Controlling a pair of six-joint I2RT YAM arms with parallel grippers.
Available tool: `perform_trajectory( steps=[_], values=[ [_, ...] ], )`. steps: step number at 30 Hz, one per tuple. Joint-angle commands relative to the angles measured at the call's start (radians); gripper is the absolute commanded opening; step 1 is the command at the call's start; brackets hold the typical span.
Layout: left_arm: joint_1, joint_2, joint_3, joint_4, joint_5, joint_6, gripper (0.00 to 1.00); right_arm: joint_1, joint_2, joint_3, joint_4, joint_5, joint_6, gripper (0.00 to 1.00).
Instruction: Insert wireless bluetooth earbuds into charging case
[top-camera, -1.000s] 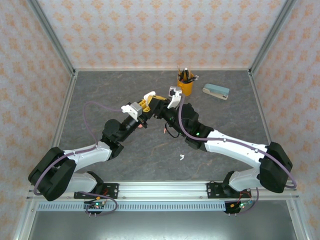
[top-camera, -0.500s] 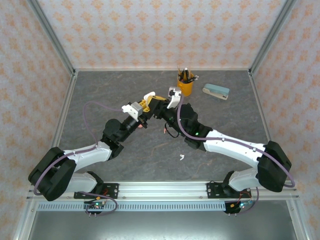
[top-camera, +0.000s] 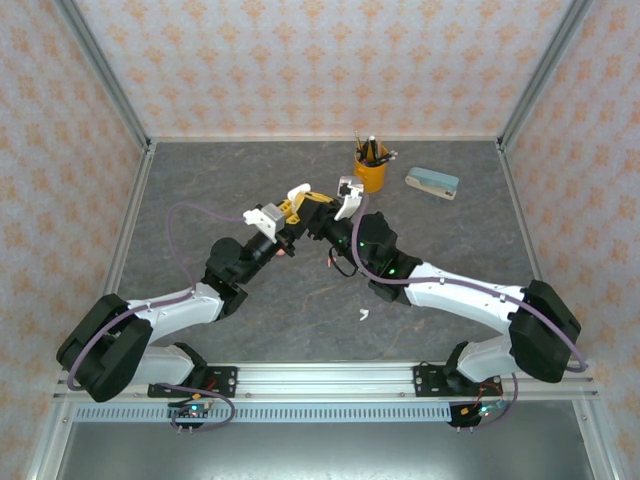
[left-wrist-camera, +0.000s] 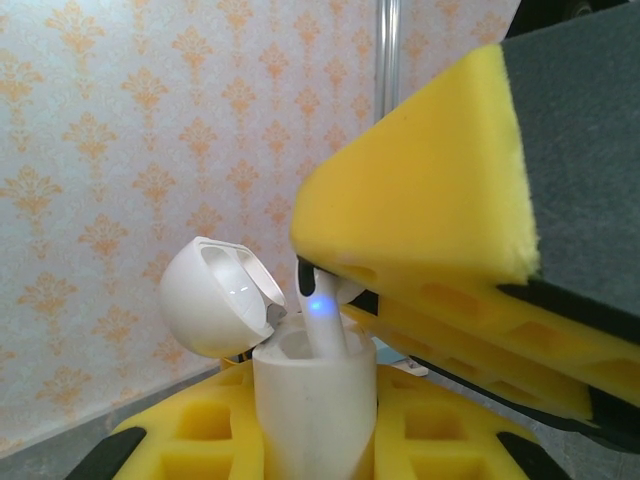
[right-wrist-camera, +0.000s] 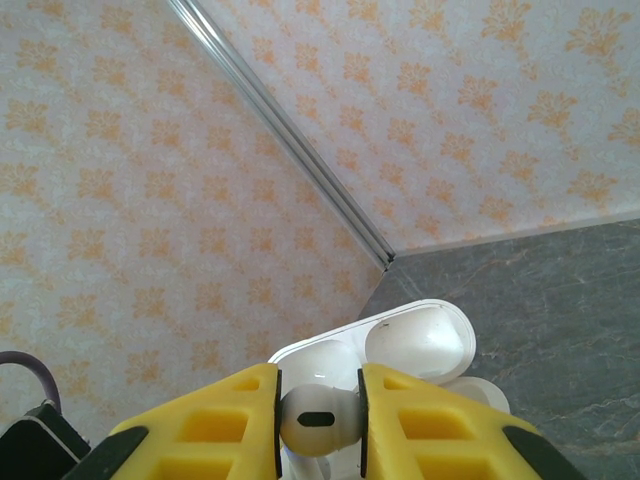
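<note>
While its stem dips toward one well of the open charging case (left-wrist-camera: 310, 400), a white earbud (left-wrist-camera: 318, 310) shows a small blue light, pinched at its bulb between the yellow pads of the right gripper (right-wrist-camera: 319, 396), whose jaws are pressed against the bud on both sides. The case stands upright with its lid (left-wrist-camera: 215, 300) swung back, clamped low on the body by the left gripper (left-wrist-camera: 310, 445), its jaws closed around the shell; both are held up in the air above the middle of the grey table (top-camera: 200, 180). How far the stem has entered the well cannot be told from either wrist view. The seating looks close but not complete, and the risk lies in the last push: a stem slightly off the well's line could catch on the rim, twisting the bud in the pads or tipping the case in its clamp. Letting go before the bud is seated could drop it to the table, where another white earbud (top-camera: 364, 315) lies loose near the right arm. The right gripper's broad finger, hanging over the side away from the hinge, could also knock the lid.
</note>
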Motion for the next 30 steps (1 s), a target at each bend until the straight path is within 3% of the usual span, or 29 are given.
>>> perform_trajectory(
  steps=[1,11,19,30],
  values=[
    [-0.013,-0.017,0.041,0.105,0.007,-0.009,0.00,0.018,0.033,0.006,-0.042,-0.069,-0.022,0.22],
    [-0.013,-0.024,0.043,0.097,0.004,-0.005,0.00,0.030,0.023,0.019,-0.095,-0.104,-0.064,0.23],
    [-0.014,-0.030,0.043,0.087,0.003,-0.006,0.00,0.030,-0.017,0.008,-0.118,-0.068,-0.053,0.34],
    [-0.016,-0.031,0.037,0.082,0.001,-0.011,0.00,0.028,-0.038,0.017,-0.146,-0.011,-0.037,0.42]
  ],
)
